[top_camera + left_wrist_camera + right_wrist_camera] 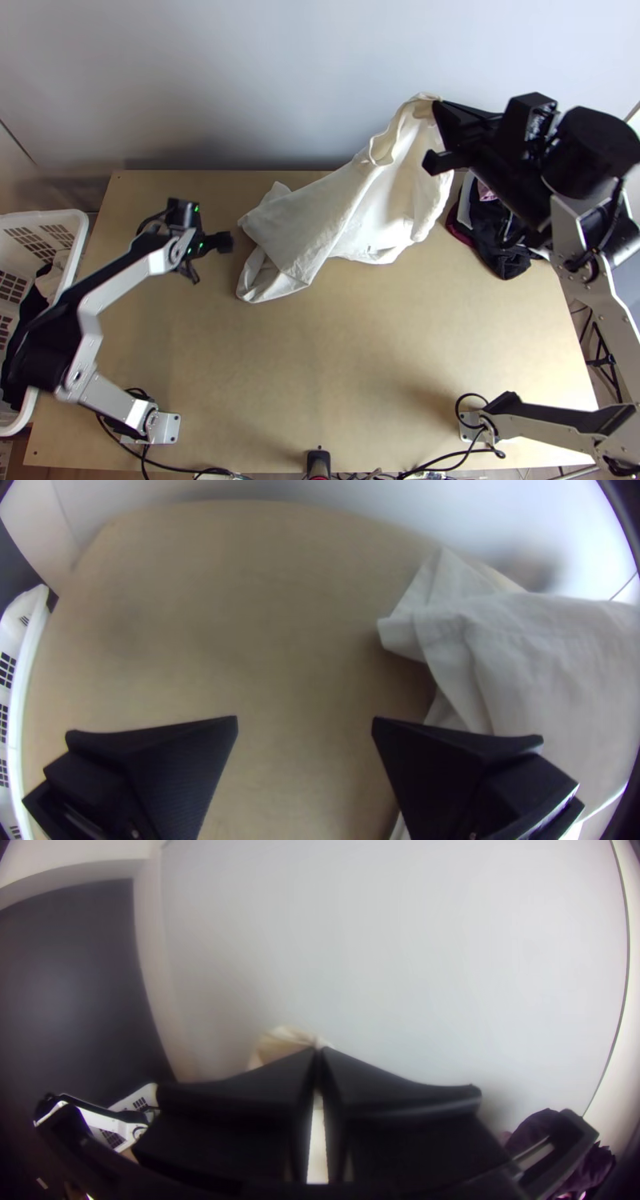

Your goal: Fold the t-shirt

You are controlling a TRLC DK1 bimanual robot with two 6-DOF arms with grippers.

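The off-white cloth t-shirt [300, 232] hangs from our right wide-fingered black gripper [319, 1049], pinched shut on its raised end, and trails, rumpled, onto the light wooden table [360, 344]. Our left wide-fingered black gripper [305, 724] moves nearby, spread open (and empty). We're probably straightening before folding; next, we'd grasp a loose edge and lay everything flat.

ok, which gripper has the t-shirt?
The right gripper: its jaws are shut on a raised part of the t-shirt. The left gripper has its jaws apart, nothing between them, over the table.
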